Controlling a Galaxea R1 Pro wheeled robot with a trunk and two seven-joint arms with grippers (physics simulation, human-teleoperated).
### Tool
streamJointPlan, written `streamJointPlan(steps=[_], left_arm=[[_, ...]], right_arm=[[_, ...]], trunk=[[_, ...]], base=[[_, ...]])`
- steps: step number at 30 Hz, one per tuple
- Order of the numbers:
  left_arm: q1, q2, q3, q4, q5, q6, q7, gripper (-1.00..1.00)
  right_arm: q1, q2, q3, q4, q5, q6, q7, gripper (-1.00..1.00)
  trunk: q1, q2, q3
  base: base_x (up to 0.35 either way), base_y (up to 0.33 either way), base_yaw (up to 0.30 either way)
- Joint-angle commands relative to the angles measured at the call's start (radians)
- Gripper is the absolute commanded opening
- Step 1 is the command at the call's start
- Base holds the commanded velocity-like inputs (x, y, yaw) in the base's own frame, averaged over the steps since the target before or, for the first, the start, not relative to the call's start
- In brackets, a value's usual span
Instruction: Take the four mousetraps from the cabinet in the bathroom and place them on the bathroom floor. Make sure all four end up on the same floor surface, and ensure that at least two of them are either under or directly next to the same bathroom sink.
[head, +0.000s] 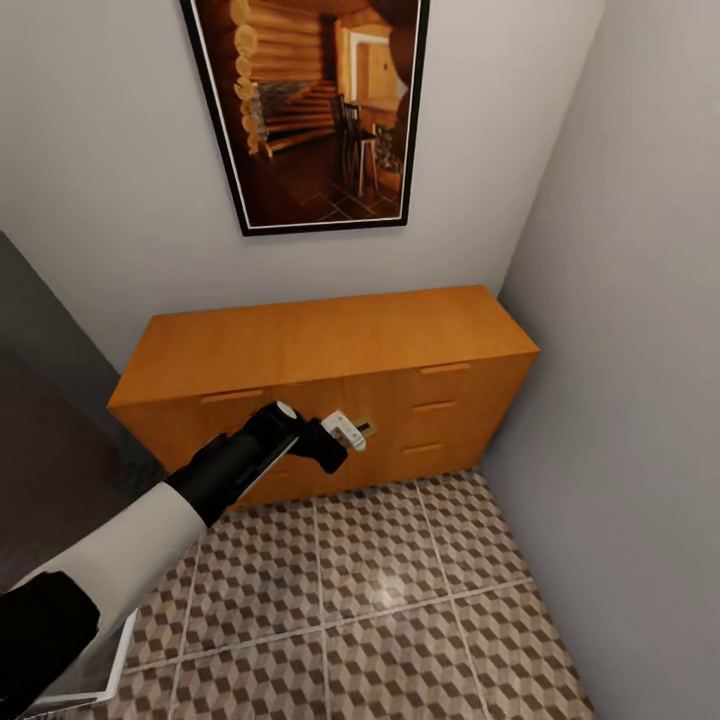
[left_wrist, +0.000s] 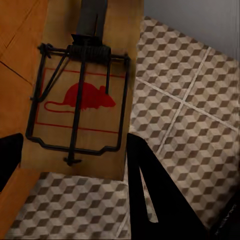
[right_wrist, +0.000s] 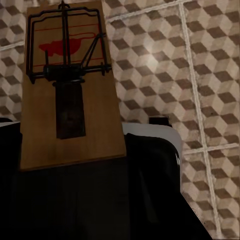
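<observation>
Mousetraps are in both sets of fingers right now: the left gripper (left_wrist: 75, 160) pinches one mousetrap (left_wrist: 80, 105) near the cabinet (head: 330, 350), the right gripper holds another (right_wrist: 70, 90) over the bathroom floor (right_wrist: 200, 75). Looks like carry stage; next, set them down by the sink.

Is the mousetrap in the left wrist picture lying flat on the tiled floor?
No, the mousetrap is held between the left gripper's fingers above the floor.

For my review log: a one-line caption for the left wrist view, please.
Left hand holding a mousetrap with its red mouse mark, beside the cabinet and above the cube-pattern bathroom floor.
</observation>
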Motion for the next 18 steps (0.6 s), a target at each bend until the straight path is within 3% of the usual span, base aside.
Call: streamJointPlan(steps=[1,5,8,13,18], left_arm=[[-0.001,-0.003,-0.018,0.019,0.002,0.003,0.001,-1.00],[0.000,-0.014,-0.059,0.118,0.005,-0.006,0.000,-1.00],[0.006,-0.020,-0.067,0.212,0.012,-0.053,0.000,-1.00],[0.029,-0.025,-0.071,0.454,0.051,-0.291,0.000,-1.00],[0.042,-0.044,-0.070,0.780,0.166,-0.564,0.003,-1.00]], right_arm=[[-0.001,0.000,0.004,0.001,-0.014,-0.002,0.009,-1.00],[-0.001,-0.001,0.004,0.001,-0.014,-0.002,0.009,-1.00],[-0.001,-0.003,0.004,-0.001,-0.014,-0.003,0.009,-1.00],[-0.001,-0.008,0.003,-0.003,-0.014,-0.005,0.009,-1.00],[-0.001,-0.013,0.001,-0.010,-0.014,-0.012,0.005,-1.00]], trunk=[[0.000,-0.002,-0.002],[0.000,-0.002,-0.002],[0.000,-0.002,-0.002],[0.000,-0.002,-0.002],[0.000,-0.002,-0.002]], base=[[-0.333,-0.005,0.000],[-0.266,-0.028,0.000],[-0.079,-0.011,0.000],[-0.017,-0.002,0.000],[-0.002,0.000,0.000]])
